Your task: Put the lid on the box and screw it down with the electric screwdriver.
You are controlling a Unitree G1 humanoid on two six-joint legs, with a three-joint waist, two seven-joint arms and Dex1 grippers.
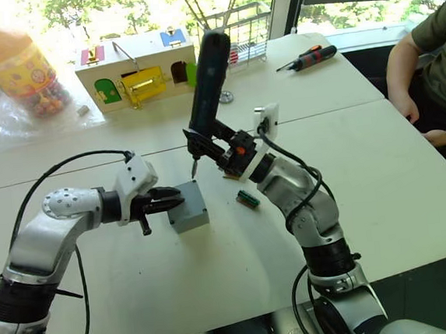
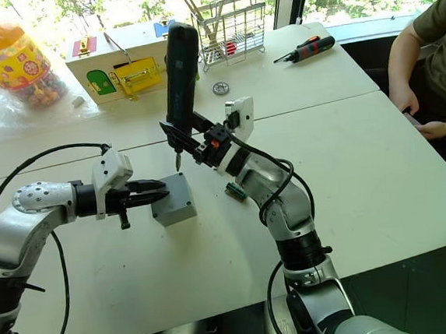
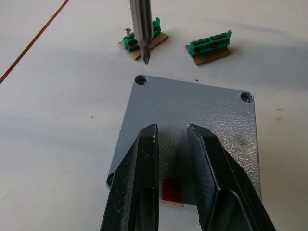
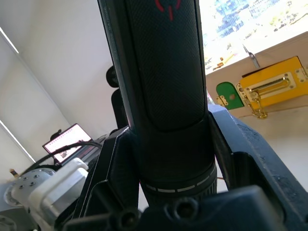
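The grey box (image 1: 190,214) stands on the white table with the flat grey lid (image 3: 192,110) lying on top of it, corner holes showing. My left gripper (image 1: 166,199) reaches in from the left. Its fingers (image 3: 139,173) lie over the lid a little apart, with nothing between them. My right gripper (image 1: 207,139) is shut on the black electric screwdriver (image 1: 207,74), which it holds nearly upright. The bit tip (image 3: 146,60) hangs just above and beyond the lid's far corner hole (image 3: 140,80).
Two green terminal blocks (image 3: 209,45) lie just past the box. At the back stand a white toy house (image 1: 137,73), a candy jar (image 1: 19,71) and a wire rack (image 1: 246,32). An orange-and-black hand screwdriver (image 1: 307,58) lies back right. A person (image 1: 425,63) sits at the right.
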